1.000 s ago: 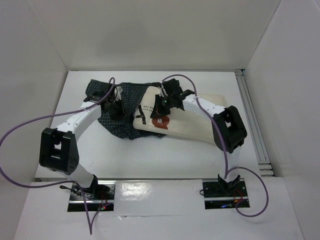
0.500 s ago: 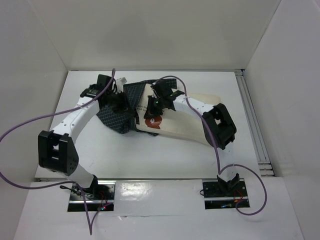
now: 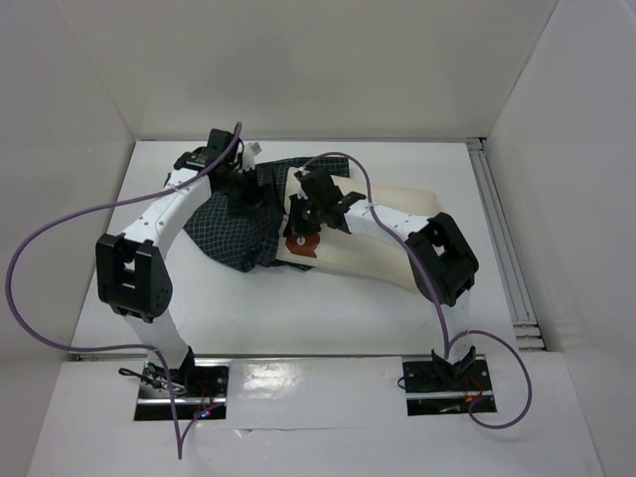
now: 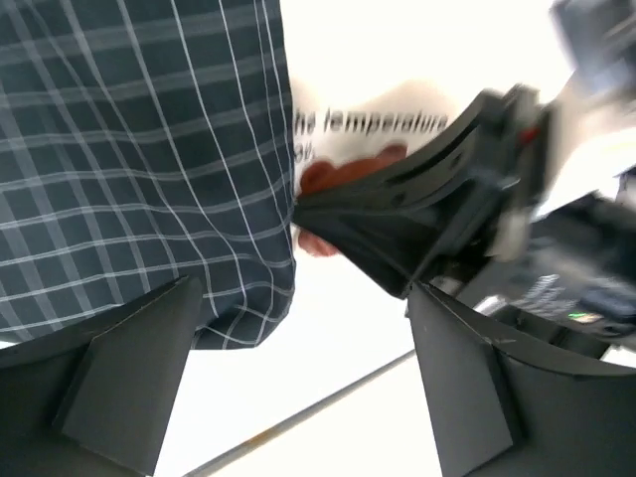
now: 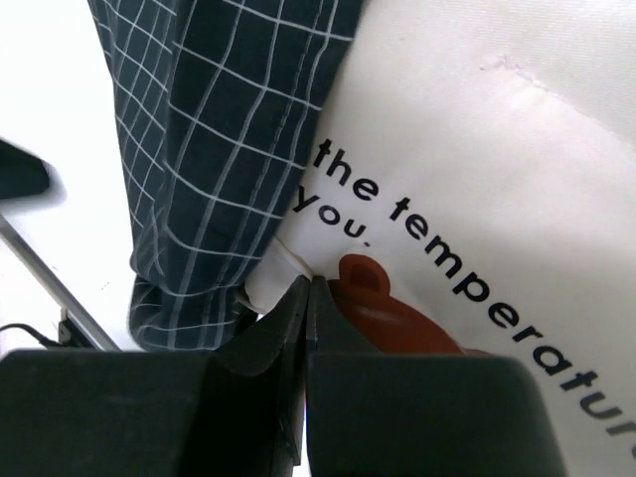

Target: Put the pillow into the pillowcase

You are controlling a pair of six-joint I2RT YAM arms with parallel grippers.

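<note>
The pillow (image 3: 383, 243) lies across the surface (image 3: 328, 313). Its printed end is at the mouth of the pillowcase (image 3: 231, 234), with most of its body outside.

The right gripper (image 5: 308, 290) has its jaws closed together beside the reddish mark (image 5: 397, 310). They appear to pinch the pillow cover, probably to steer that end inward.

The left gripper (image 3: 243, 194) sits over the checked fabric with its jaws spread wide and nothing clamped between them (the hem hangs beside one finger). This is likely positioning to take the opening's edge.
</note>
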